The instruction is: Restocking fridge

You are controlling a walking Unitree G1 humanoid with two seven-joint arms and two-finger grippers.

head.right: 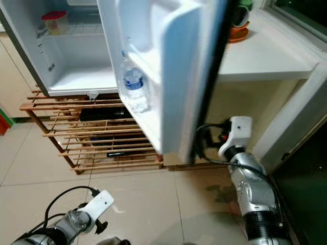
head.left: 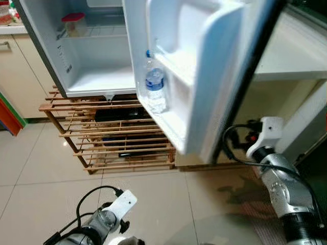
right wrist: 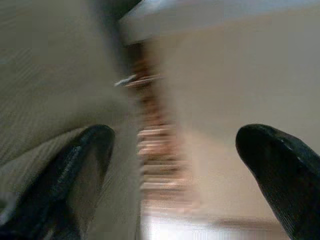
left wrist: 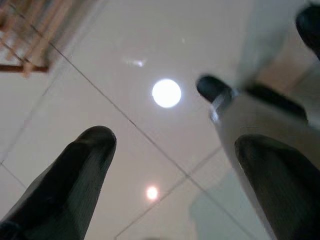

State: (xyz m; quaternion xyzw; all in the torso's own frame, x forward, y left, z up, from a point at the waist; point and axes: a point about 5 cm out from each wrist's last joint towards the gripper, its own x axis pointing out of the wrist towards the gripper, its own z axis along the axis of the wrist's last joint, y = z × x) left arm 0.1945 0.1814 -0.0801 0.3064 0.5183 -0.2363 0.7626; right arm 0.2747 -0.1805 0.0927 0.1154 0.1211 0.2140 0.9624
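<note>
In front of the robot stands a small white fridge [head.left: 97, 76] on a slatted wooden rack [head.left: 107, 135], and everything else is best placed from it. The fridge door [head.left: 204, 76] swings wide open toward the robot's right, its outer edge near the right arm. Beyond that door lies a pale counter [head.right: 265, 56]. Below the fridge, tiled floor [head.left: 153, 204] spreads toward the robot.

Inside the fridge, a red-lidded container [head.left: 74, 23] sits on the upper wire shelf. A water bottle [head.left: 155, 87] with a blue cap stands upright in the door's lower shelf, the stocked item in place.

The right gripper [right wrist: 175, 165] hangs just beside the door's lower outer edge, its fingers spread and holding nothing. The left gripper [left wrist: 175, 170] is low, well away from the fridge, pointing at the floor, fingers likewise apart and empty.

With a bottle already set in the door and both grippers free, the step in hand looks like either fetching another item or closing up. Closing would call for the right gripper to press the door's outer face and sweep it toward the fridge body.
</note>
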